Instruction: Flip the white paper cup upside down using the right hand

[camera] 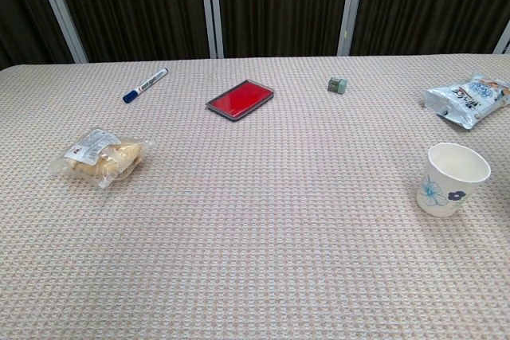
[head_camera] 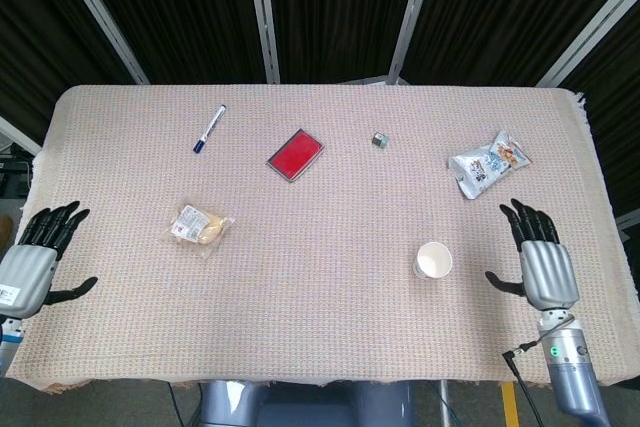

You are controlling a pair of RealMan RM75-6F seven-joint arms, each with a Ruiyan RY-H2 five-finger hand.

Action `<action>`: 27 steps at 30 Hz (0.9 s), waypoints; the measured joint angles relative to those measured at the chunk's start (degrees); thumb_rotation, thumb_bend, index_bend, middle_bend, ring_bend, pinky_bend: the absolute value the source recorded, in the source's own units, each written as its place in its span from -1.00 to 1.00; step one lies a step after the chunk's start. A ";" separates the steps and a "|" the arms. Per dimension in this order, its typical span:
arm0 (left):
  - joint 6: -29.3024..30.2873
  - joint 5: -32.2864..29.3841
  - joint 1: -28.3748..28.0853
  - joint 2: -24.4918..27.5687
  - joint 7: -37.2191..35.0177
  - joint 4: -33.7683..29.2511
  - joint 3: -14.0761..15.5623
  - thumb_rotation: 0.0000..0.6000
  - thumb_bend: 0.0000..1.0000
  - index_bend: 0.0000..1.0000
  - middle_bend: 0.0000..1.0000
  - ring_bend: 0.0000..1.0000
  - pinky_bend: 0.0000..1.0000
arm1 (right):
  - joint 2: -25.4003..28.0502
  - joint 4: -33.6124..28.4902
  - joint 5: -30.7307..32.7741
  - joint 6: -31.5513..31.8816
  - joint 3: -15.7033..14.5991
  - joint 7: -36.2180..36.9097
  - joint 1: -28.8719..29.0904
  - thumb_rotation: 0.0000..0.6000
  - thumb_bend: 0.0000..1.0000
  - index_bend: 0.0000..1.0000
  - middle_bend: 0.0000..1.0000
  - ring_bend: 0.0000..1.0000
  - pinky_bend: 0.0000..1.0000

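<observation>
The white paper cup (head_camera: 433, 260) stands upright, mouth up, on the right part of the table; its side carries blue flower prints (camera: 450, 179). My right hand (head_camera: 541, 262) hovers to the right of the cup with its fingers spread and holds nothing; a clear gap separates it from the cup. At the table's left front corner my left hand (head_camera: 33, 262) hovers open and empty. Neither hand shows in the chest view.
A snack bag (head_camera: 489, 162) lies behind the right hand. A small grey cube (head_camera: 380, 139), a red flat case (head_camera: 295, 154) and a blue marker (head_camera: 209, 128) lie along the back. A bagged bun (head_camera: 200, 226) sits at the left. The table's right edge (head_camera: 608, 217) is close by.
</observation>
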 measured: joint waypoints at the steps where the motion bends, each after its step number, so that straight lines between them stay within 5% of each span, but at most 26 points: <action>1: -0.03 -0.04 -0.02 0.00 0.04 -0.01 -0.01 1.00 -0.71 -1.00 -1.00 -1.00 -1.00 | 0.47 -1.07 0.05 -0.28 -0.09 0.00 0.01 1.00 -0.98 -0.87 -1.00 -1.00 -1.00; 14: 0.18 0.08 0.07 -0.02 0.25 -0.10 0.04 1.00 -0.72 -1.00 -1.00 -1.00 -1.00 | 7.06 -13.38 12.69 -11.74 -0.03 -7.07 5.23 1.00 -1.00 -0.89 -1.00 -1.00 -1.00; 27: -0.04 0.05 -0.07 0.01 0.06 -0.02 0.01 1.00 -0.71 -1.00 -1.00 -1.00 -1.00 | 4.91 -13.97 34.20 -17.76 1.46 -17.33 16.33 1.00 -0.95 -0.78 -1.00 -1.00 -1.00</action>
